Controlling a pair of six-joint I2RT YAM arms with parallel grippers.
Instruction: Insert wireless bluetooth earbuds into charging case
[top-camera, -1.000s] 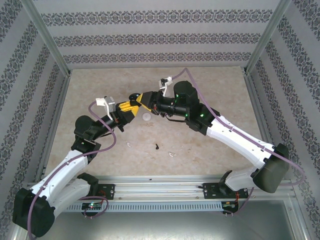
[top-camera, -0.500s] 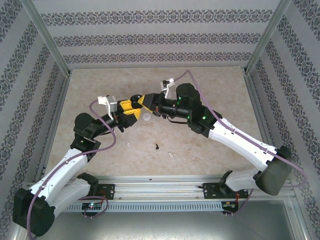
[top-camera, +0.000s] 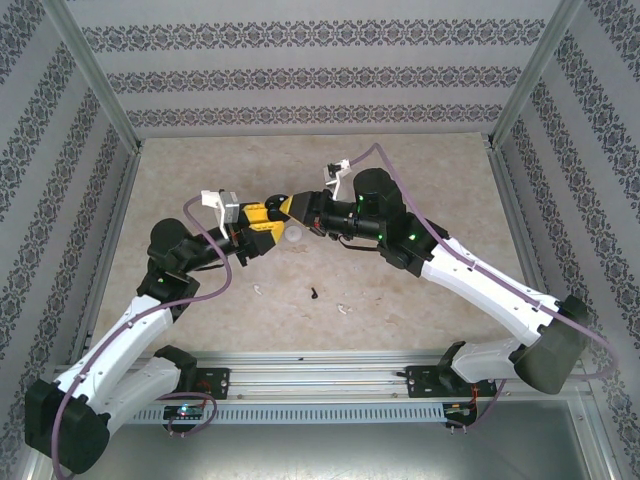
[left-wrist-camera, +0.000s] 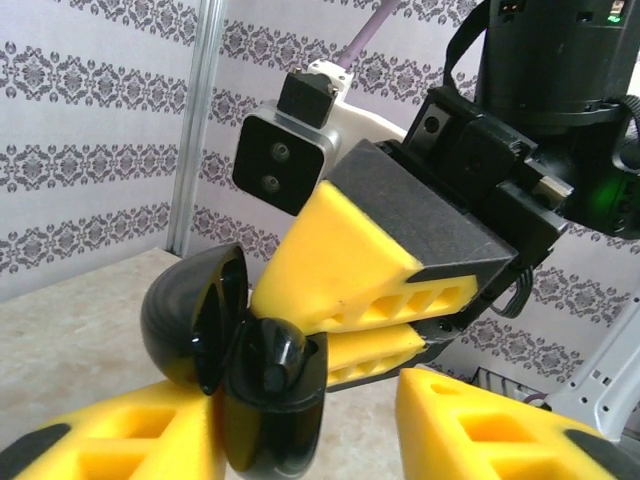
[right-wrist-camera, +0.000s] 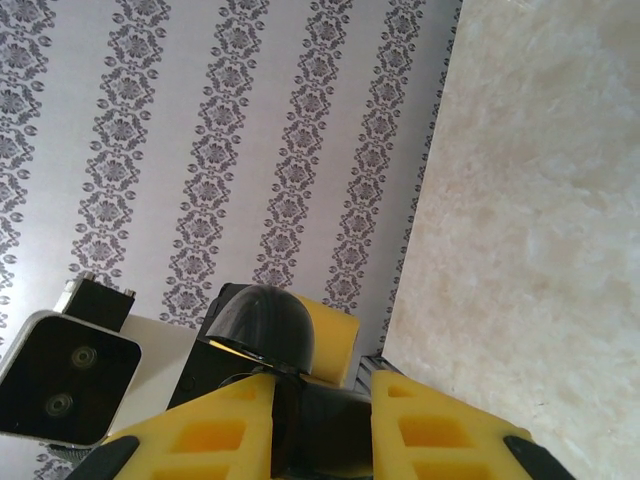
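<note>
A black charging case (left-wrist-camera: 270, 420) hangs open above the table, its lid (left-wrist-camera: 185, 310) swung to the left. One black earbud (left-wrist-camera: 276, 358) sits in its base. My right gripper (right-wrist-camera: 322, 392) is shut on the case's base (right-wrist-camera: 320, 430), its yellow fingers (left-wrist-camera: 340, 250) reaching in from the right. My left gripper (left-wrist-camera: 305, 405) stands open around the case, with a gap to its right finger (left-wrist-camera: 500, 430). In the top view both grippers, left (top-camera: 257, 220) and right (top-camera: 285, 206), meet at mid-table. A black earbud (top-camera: 313, 294) and two white earbuds (top-camera: 257, 290) (top-camera: 343, 308) lie on the table.
A white round case (top-camera: 292, 234) rests on the table just below the two grippers. Patterned walls and metal posts (top-camera: 105, 95) close in the beige table (top-camera: 420, 180) on three sides. A metal rail (top-camera: 320, 375) runs along the near edge.
Both grippers have barely moved. The black case, seen above them earlier, is still visible between the fingers from above.
</note>
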